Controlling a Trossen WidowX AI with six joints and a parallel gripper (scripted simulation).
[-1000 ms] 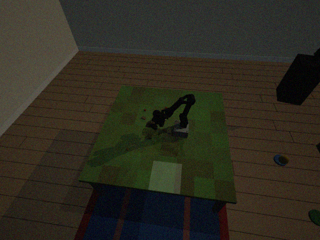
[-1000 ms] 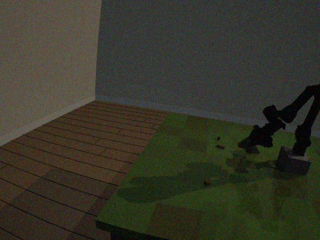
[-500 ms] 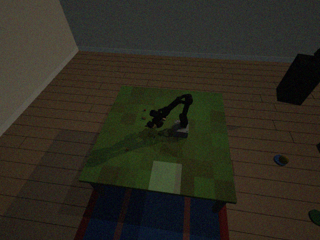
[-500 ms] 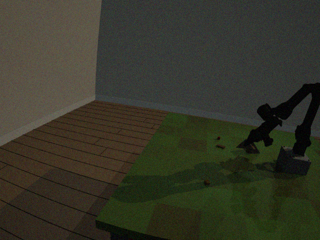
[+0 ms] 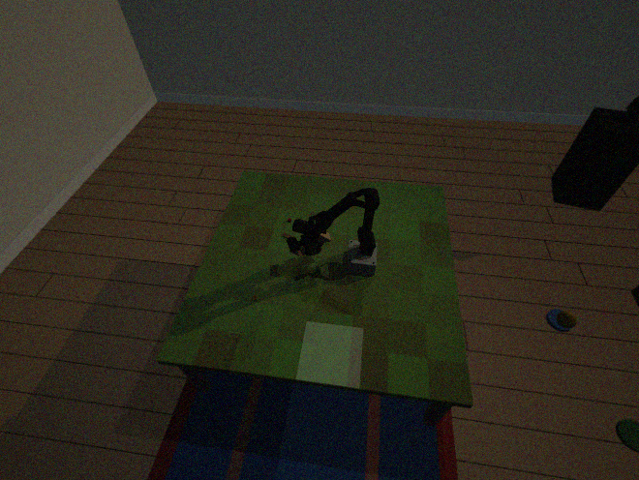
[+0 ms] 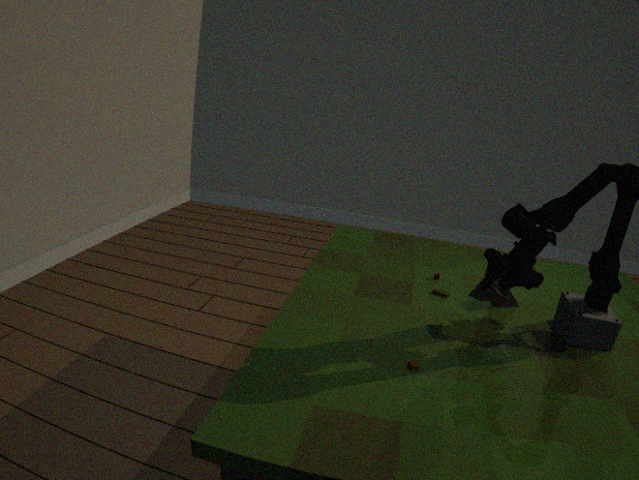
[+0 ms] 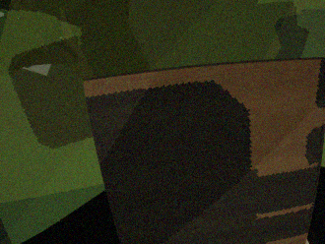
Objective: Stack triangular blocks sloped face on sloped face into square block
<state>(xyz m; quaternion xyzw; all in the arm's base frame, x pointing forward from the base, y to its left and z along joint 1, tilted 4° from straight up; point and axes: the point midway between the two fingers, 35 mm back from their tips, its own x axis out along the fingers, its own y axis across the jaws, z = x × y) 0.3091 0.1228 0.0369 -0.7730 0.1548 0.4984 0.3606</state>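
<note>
Black jointed arm (image 5: 345,203), grey base (image 5: 364,264)

dim room, green table (image 6: 361,412). black arm (image 6: 609,242) on a grey base (image 6: 573,330) at the right. gripper (image 6: 496,294) lifted off the table top, clamped on a brown block (image 6: 502,296). three small pieces lie apart: red (image 6: 436,275), flat brown (image 6: 441,292), brown (image 6: 412,365).
</note>
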